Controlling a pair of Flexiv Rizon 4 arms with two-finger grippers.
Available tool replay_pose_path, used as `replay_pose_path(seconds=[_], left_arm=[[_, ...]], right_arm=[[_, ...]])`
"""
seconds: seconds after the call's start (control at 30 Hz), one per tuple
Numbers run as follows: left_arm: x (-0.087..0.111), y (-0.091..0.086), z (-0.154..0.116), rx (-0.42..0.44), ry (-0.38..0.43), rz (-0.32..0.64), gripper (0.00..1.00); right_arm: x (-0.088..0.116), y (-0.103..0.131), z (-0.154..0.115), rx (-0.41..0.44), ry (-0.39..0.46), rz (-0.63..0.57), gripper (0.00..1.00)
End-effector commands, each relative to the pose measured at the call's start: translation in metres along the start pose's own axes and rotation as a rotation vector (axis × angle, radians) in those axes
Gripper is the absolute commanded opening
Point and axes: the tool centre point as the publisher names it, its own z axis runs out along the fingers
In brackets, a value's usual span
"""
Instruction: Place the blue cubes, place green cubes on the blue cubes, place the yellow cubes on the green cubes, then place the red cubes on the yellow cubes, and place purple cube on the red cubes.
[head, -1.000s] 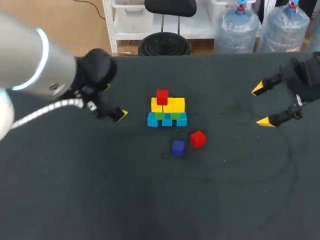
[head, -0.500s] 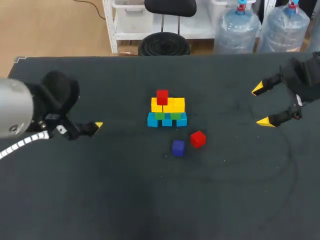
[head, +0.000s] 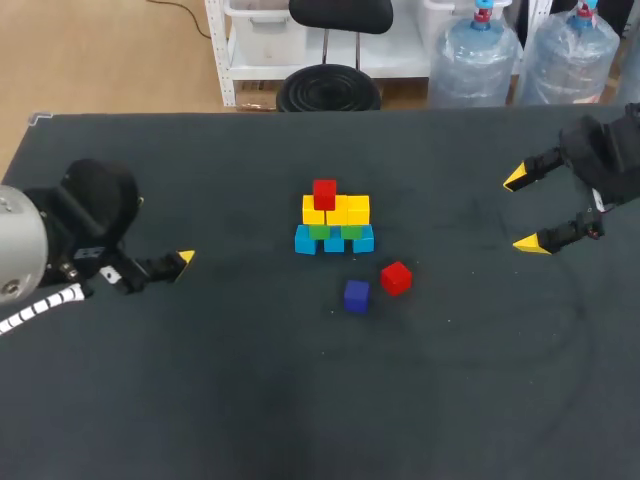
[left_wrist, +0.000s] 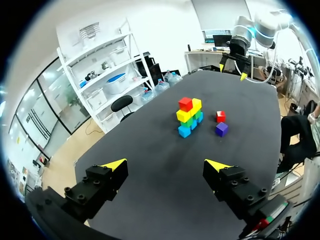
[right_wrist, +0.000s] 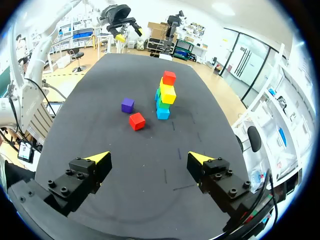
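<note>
Both the left hand (left_wrist: 167, 164) and right hand (head: 527, 211) hang released and empty, the loose red cube (head: 396, 278) well ahead of each on the worktop (head: 250, 400), probably light, rigid and smooth, best pinched across opposite flat faces.

Obstacles on the dark desk (head: 250, 400):
- Stepped stack of blue, green, yellow and red cubes (head: 335, 222) mid-desk.
- Loose red cube (head: 396, 277) and loose purple cube (head: 356, 295) near the stack's front, close together but not touching.

Free room:
- Bare desk runs from the left end effector (left_wrist: 166, 164) and the right end effector (head: 523, 211) to the cubes.
- Right part of the stack's yellow layer is open from above.
</note>
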Motion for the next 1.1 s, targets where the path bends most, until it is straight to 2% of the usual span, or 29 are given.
replay_pose_path(seconds=[0.03, 0.3, 0.53, 0.7, 0.77, 0.83, 1.1], left_arm=[[-0.001, -0.003, 0.002, -0.034, 0.001, -0.001, 1.00], [-0.001, -0.003, 0.002, -0.034, 0.001, -0.001, 1.00], [-0.001, -0.003, 0.002, -0.034, 0.001, -0.001, 1.00], [-0.001, -0.003, 0.002, -0.034, 0.001, -0.001, 1.00], [-0.001, -0.003, 0.002, -0.034, 0.001, -0.001, 1.00], [-0.001, -0.003, 0.002, -0.034, 0.001, -0.001, 1.00], [-0.001, -0.003, 0.002, -0.034, 0.001, -0.001, 1.00]], right_arm=[[0.000, -0.001, 0.001, -0.001, -0.002, -0.001, 1.00], [0.000, -0.001, 0.001, -0.001, -0.002, -0.001, 1.00], [-0.002, 0.020, 0.009, -0.136, -0.030, -0.121, 1.00], [-0.006, 0.036, 0.017, -0.283, -0.022, -0.280, 1.00], [-0.006, 0.039, 0.021, -0.316, -0.005, -0.342, 1.00], [-0.006, 0.038, 0.026, -0.345, 0.001, -0.365, 1.00], [-0.003, 0.021, 0.055, -0.344, 0.069, -0.349, 1.00]])
